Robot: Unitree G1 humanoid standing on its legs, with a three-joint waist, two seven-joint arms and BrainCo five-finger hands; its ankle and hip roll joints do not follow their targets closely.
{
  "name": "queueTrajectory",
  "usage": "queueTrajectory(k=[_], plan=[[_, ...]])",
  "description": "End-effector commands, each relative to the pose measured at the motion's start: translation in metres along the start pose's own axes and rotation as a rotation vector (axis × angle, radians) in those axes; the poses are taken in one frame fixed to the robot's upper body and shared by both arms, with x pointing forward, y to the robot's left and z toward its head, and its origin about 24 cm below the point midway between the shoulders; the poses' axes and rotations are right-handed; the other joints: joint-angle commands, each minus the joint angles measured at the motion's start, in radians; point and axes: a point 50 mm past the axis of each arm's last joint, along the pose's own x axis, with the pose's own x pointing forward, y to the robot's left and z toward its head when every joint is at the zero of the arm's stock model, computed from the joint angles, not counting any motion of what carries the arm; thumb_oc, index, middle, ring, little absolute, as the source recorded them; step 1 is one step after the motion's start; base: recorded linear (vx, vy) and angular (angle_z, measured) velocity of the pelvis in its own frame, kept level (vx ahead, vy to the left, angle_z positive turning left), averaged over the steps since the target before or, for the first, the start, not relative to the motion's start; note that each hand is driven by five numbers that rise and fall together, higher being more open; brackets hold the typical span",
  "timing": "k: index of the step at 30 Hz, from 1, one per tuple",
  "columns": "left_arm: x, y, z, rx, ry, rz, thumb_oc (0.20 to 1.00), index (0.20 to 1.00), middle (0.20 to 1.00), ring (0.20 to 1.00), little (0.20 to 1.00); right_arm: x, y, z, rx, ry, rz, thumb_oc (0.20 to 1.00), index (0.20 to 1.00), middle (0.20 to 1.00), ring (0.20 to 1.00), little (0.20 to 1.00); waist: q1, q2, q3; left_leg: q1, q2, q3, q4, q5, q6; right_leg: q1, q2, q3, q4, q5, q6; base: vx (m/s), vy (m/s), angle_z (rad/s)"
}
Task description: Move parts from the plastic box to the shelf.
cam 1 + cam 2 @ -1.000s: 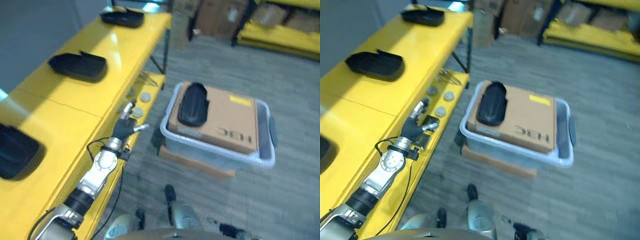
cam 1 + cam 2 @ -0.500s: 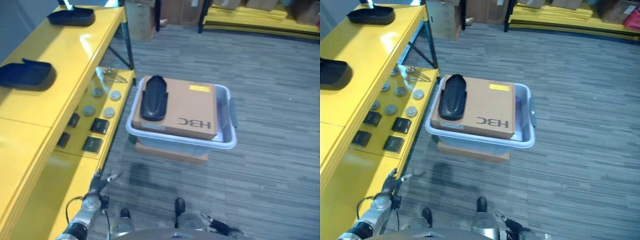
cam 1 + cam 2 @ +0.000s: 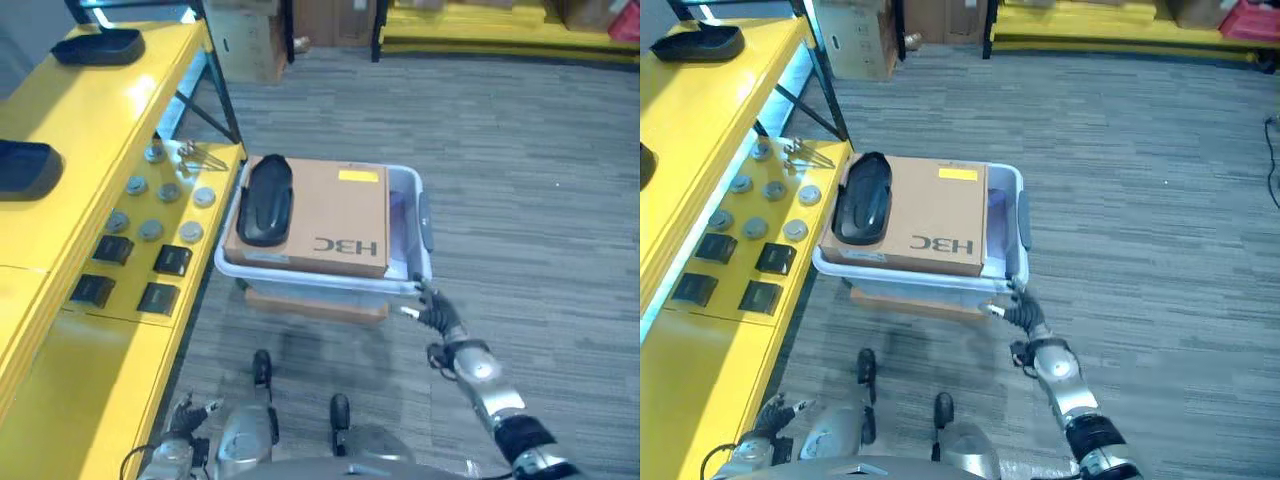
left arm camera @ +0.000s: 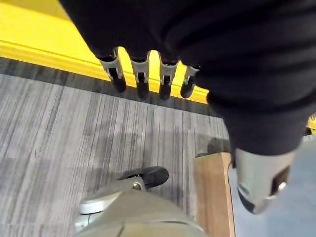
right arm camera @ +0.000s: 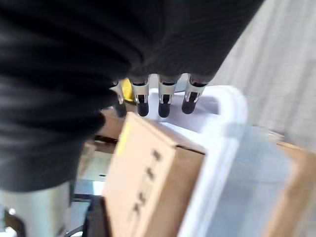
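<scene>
A translucent plastic box [image 3: 300, 281] stands on the floor with a brown cardboard box [image 3: 335, 215] in it. A black moulded part [image 3: 263, 200] lies on the cardboard's left end. The yellow shelf [image 3: 90, 120] runs along the left, and two more black parts [image 3: 98, 46] [image 3: 25, 165] rest on its top. My right hand [image 3: 432, 308] is open beside the box's front right corner, its straight fingers [image 5: 165, 96] pointing at the rim [image 5: 232, 113]. My left hand [image 3: 185, 412] hangs by the shelf, open and empty, fingers [image 4: 143, 79] over the floor.
The shelf's lower level carries several round discs [image 3: 150, 230] and small black blocks [image 3: 172, 260]. A flat cardboard slab [image 3: 315, 305] lies under the plastic box. Cardboard cartons [image 3: 250, 40] and yellow racks [image 3: 480, 15] stand at the back. Grey floor spreads to the right.
The camera has swung from the shelf towards the box. My left hand dropped from the shelf's edge to beside my leg. My right hand came into view at the box's front right corner.
</scene>
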Motion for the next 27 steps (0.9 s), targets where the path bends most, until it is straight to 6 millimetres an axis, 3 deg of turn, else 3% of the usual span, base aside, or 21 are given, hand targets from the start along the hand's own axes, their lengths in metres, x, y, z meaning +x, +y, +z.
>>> queueTrajectory(k=[1, 3, 5, 6, 9, 10, 12, 15, 19, 27], plan=[[0.004, 0.008, 0.019, 0.061, -0.089, 0.004, 1.000, 1.000, 1.000, 1.000, 1.000, 0.008, -0.009, 0.021, 0.006, -0.101, -0.058, 1.000, 1.000, 1.000, 1.000, 1.000, 0.026, -0.022, -0.005, -0.046, -0.012, -0.001, 0.087, 0.003, 0.046, -0.027, -0.081, -0.035, 0.002, -0.005, 0.087, 0.11, 0.153, -0.23], [0.007, 0.012, 0.027, 0.044, -0.107, 0.009, 1.000, 1.000, 1.000, 1.000, 1.000, 0.024, -0.014, 0.046, -0.006, -0.174, -0.082, 1.000, 1.000, 1.000, 1.000, 1.000, 0.041, -0.022, 0.007, -0.054, -0.022, 0.001, 0.077, 0.001, 0.051, -0.049, -0.085, -0.049, 0.002, -0.002, 0.092, 0.00, 0.090, -0.05], [0.012, 0.015, 0.051, 0.021, -0.170, 0.001, 1.000, 1.000, 1.000, 1.000, 1.000, 0.053, -0.023, 0.094, -0.024, -0.263, -0.152, 1.000, 1.000, 1.000, 1.000, 1.000, 0.066, -0.018, 0.038, -0.073, -0.039, -0.003, 0.048, 0.005, 0.056, -0.090, -0.090, -0.067, 0.002, 0.004, 0.098, -0.13, 0.088, -0.05], [0.015, 0.014, 0.068, 0.039, -0.221, -0.013, 1.000, 1.000, 1.000, 1.000, 1.000, 0.070, -0.039, 0.123, -0.032, -0.310, -0.225, 1.000, 1.000, 1.000, 1.000, 1.000, 0.087, -0.013, 0.062, -0.095, -0.054, -0.019, 0.035, 0.009, 0.060, -0.116, -0.095, -0.078, 0.002, 0.008, 0.103, -0.15, 0.084, 0.02], [0.016, 0.013, 0.079, 0.043, -0.250, -0.025, 1.000, 1.000, 1.000, 1.000, 1.000, 0.080, -0.055, 0.144, -0.045, -0.337, -0.281, 1.000, 1.000, 1.000, 1.000, 1.000, 0.105, -0.009, 0.081, -0.112, -0.063, -0.029, 0.026, 0.014, 0.062, -0.134, -0.100, -0.087, 0.002, 0.011, 0.107, -0.08, 0.039, 0.39], [0.018, 0.012, 0.090, 0.053, -0.272, -0.038, 1.000, 1.000, 1.000, 1.000, 1.000, 0.090, -0.074, 0.168, -0.076, -0.352, -0.354, 1.000, 1.000, 1.000, 1.000, 1.000, 0.127, -0.004, 0.102, -0.133, -0.073, -0.043, 0.019, 0.020, 0.065, -0.155, -0.105, -0.097, 0.002, 0.014, 0.110, -0.09, 0.040, 0.26], [0.018, 0.011, 0.098, 0.062, -0.295, -0.044, 1.000, 1.000, 1.000, 1.000, 1.000, 0.096, -0.090, 0.190, -0.089, -0.366, -0.421, 1.000, 1.000, 1.000, 1.000, 1.000, 0.145, 0.001, 0.120, -0.149, -0.079, -0.052, 0.015, 0.023, 0.068, -0.176, -0.111, -0.106, 0.002, 0.020, 0.114, -0.07, 0.027, 0.22], [0.019, 0.009, 0.104, 0.058, -0.304, -0.059, 1.000, 1.000, 1.000, 1.000, 1.000, 0.098, -0.106, 0.209, -0.084, -0.367, -0.496, 1.000, 1.000, 1.000, 1.000, 1.000, 0.161, 0.004, 0.134, -0.160, -0.088, -0.068, 0.013, 0.021, 0.073, -0.195, -0.119, -0.116, 0.002, 0.027, 0.118, -0.01, 0.015, 0.30], [0.018, 0.003, 0.110, 0.068, -0.316, -0.099, 1.000, 1.000, 1.000, 1.000, 1.000, 0.100, -0.116, 0.219, -0.106, -0.338, -0.539, 1.000, 1.000, 1.000, 1.000, 1.000, 0.173, 0.018, 0.148, -0.166, -0.099, -0.087, 0.016, 0.019, 0.075, -0.210, -0.132, -0.127, 0.002, 0.037, 0.118, -0.01, 0.040, 0.19], [0.017, -0.002, 0.120, 0.059, -0.343, -0.132, 1.000, 1.000, 1.000, 1.000, 1.000, 0.106, -0.116, 0.213, -0.228, -0.222, -0.567, 1.000, 1.000, 1.000, 1.000, 1.000, 0.172, 0.031, 0.168, -0.151, -0.104, -0.096, 0.002, 0.010, 0.083, -0.235, -0.145, -0.143, 0.002, 0.060, 0.126, -0.01, 0.025, 0.07]])
